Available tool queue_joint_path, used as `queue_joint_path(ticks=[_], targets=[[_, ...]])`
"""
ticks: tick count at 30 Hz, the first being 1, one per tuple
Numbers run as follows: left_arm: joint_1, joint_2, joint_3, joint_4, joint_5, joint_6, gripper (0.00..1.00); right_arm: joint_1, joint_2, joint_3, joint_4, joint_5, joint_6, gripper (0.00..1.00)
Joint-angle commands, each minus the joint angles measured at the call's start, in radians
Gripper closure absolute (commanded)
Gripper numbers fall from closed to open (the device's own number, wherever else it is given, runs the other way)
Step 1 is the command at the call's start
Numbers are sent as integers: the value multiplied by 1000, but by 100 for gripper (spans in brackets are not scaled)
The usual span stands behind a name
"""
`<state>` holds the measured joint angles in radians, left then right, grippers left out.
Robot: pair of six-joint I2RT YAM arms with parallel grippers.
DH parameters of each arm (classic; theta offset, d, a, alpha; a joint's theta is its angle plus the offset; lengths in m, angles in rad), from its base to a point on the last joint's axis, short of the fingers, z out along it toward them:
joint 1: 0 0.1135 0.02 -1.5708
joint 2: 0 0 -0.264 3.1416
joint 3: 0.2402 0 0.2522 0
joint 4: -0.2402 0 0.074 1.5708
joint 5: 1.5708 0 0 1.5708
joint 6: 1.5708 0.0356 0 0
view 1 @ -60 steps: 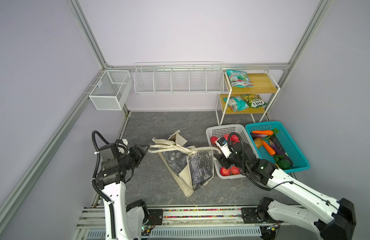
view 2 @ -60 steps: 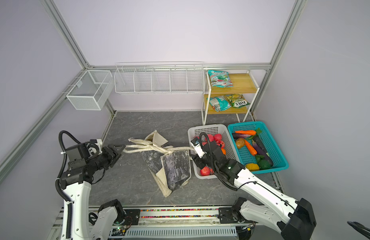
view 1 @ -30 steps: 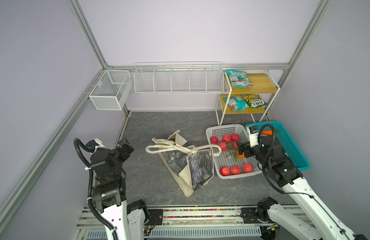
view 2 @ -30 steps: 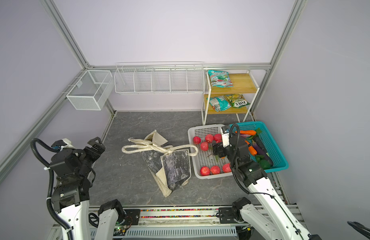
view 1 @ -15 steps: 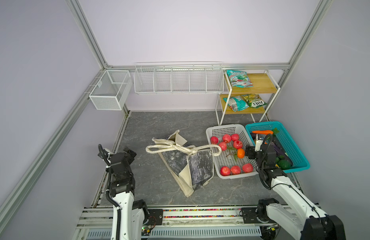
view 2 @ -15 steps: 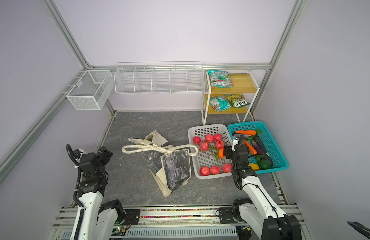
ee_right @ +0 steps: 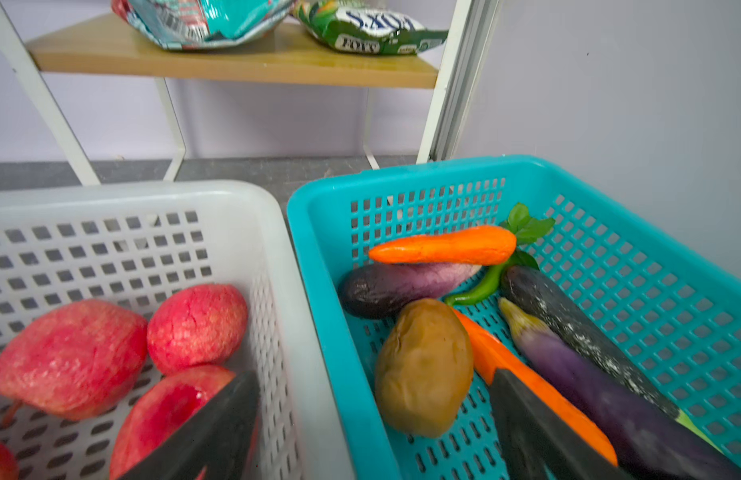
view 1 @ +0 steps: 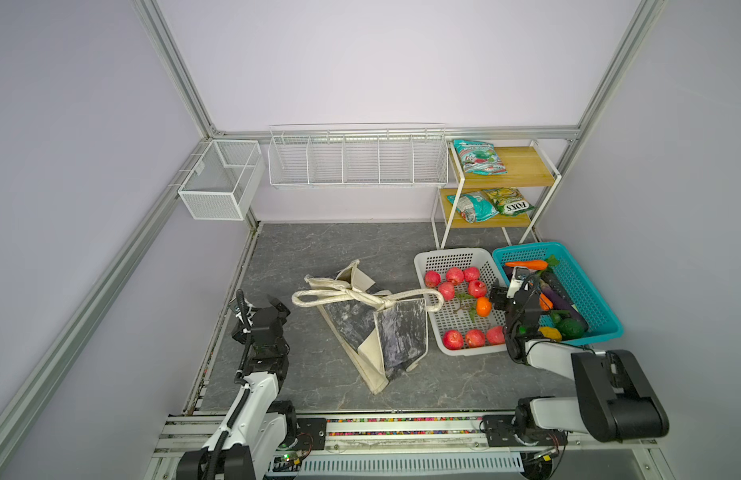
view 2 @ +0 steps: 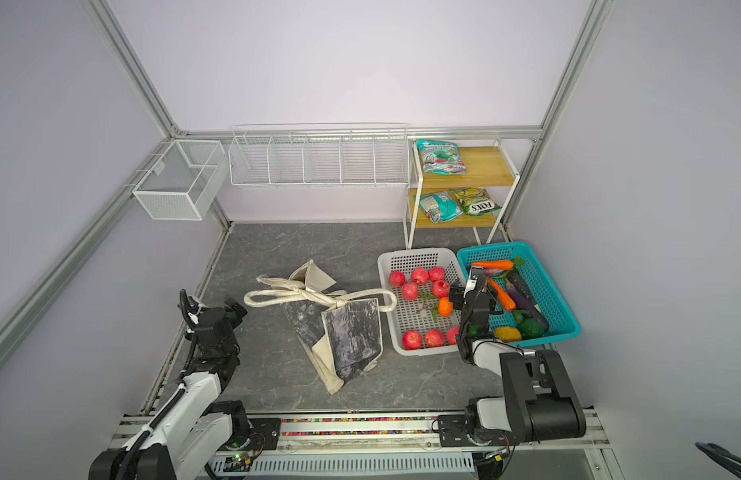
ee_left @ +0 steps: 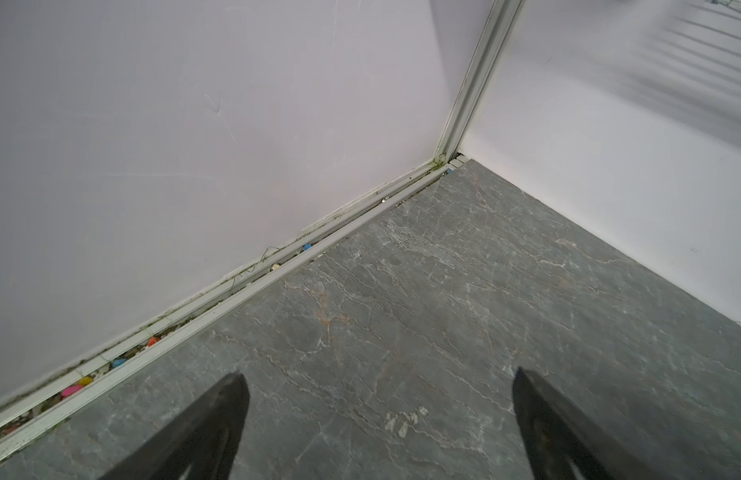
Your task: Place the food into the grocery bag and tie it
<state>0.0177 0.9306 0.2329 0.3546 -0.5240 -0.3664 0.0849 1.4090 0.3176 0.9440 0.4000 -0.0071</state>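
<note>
Two top views, same contents. One grocery bag [view 1: 379, 332] [view 2: 343, 332], cream canvas with a dark marbled panel, lies on the grey floor [view 1: 318, 249] between your grippers, apart from both. Its loop handles [view 1: 362, 296] look knotted together, and one loop end touches the white basket [view 1: 456, 252]. What the bag holds you cannot tell.

Your left gripper [view 1: 278, 304] [view 2: 235, 308] sits low over bare floor, with the bag to its right. Your right gripper [view 1: 510, 293] [view 2: 473, 291] hangs over the shared edge of the white basket and the teal basket [view 1: 526, 248], with the bag well to its left.

Left wrist view, one entry: left gripper [ee_left: 379, 374], fingers [ee_left: 219, 415] spread wide, only floor between them.

Right wrist view: right gripper [ee_right: 373, 374] is wide and empty. One finger is over the red fruits [ee_right: 194, 324], the other over a carrot [ee_right: 481, 349]. A brown potato-like item [ee_right: 422, 365] lies between them.
</note>
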Motion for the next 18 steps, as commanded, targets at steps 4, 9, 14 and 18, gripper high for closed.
queue_joint_path(ticks=[4, 9, 14, 18], targets=[[-19, 157, -73, 387, 51, 144, 0, -5, 132, -27, 126, -41, -31, 11], [-22, 267, -92, 582, 137, 182, 0, -3, 127, -5, 78, -73, -43, 11], [-22, 423, -85, 731, 144, 204, 0, -17, 129, 35, 1, -96, -33, 11], [-24, 554, -6, 779, 266, 276, 1, -25, 127, 43, -22, -113, -26, 11]])
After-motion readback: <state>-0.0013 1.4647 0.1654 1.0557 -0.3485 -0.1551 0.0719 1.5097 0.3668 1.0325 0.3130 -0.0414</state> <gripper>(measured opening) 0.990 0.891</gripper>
